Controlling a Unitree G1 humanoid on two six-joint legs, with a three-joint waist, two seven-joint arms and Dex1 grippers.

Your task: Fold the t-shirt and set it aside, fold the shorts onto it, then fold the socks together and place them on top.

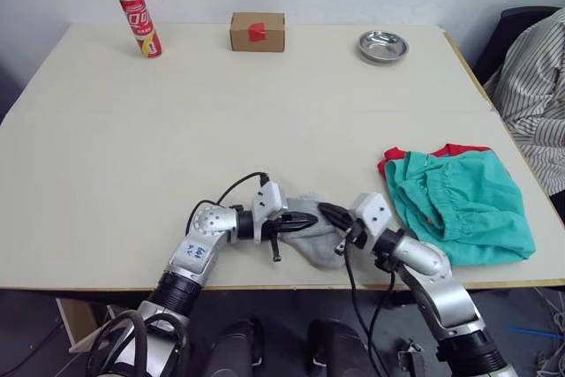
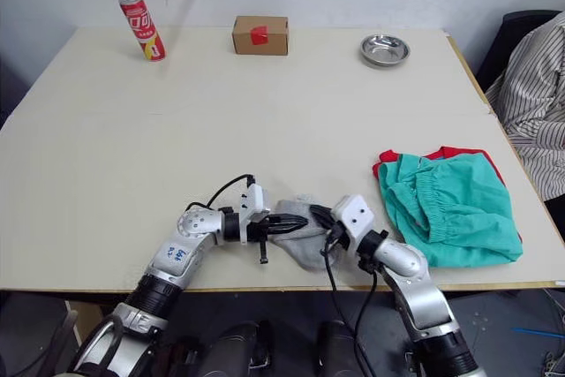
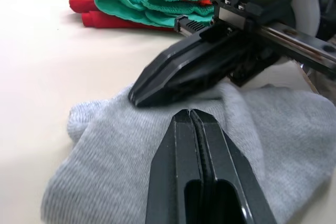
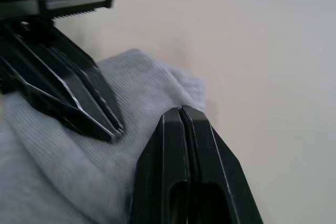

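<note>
Grey ribbed cloth, the socks (image 1: 316, 234), lay bunched at the lower middle of the left eye frame, near the front edge of the pale table (image 1: 177, 147). Both grippers met over them: the left gripper (image 1: 305, 223) reached in from the lower left and the right gripper (image 1: 328, 213) from the lower right, their black tips close together on the fabric. In the left wrist view the left fingers (image 3: 194, 145) were pressed together with no gap, resting on the sock cloth; in the right wrist view the right fingers (image 4: 181, 129) were likewise closed tight against each other above the grey knit, and whether either pair pinched any cloth could not be told. To the right of the frame the teal-green shorts (image 1: 459, 205) lay crumpled on top of the red t-shirt (image 1: 455, 149), of which a strip showed along the upper and left edges. Along the top of the frame stood a red can (image 1: 140, 24) with white lettering too small to read, a cardboard box (image 1: 258, 32) bearing a red patch, and a small metal bowl (image 1: 382, 46). A person's striped sleeve (image 1: 534, 94) showed at the right edge.
</note>
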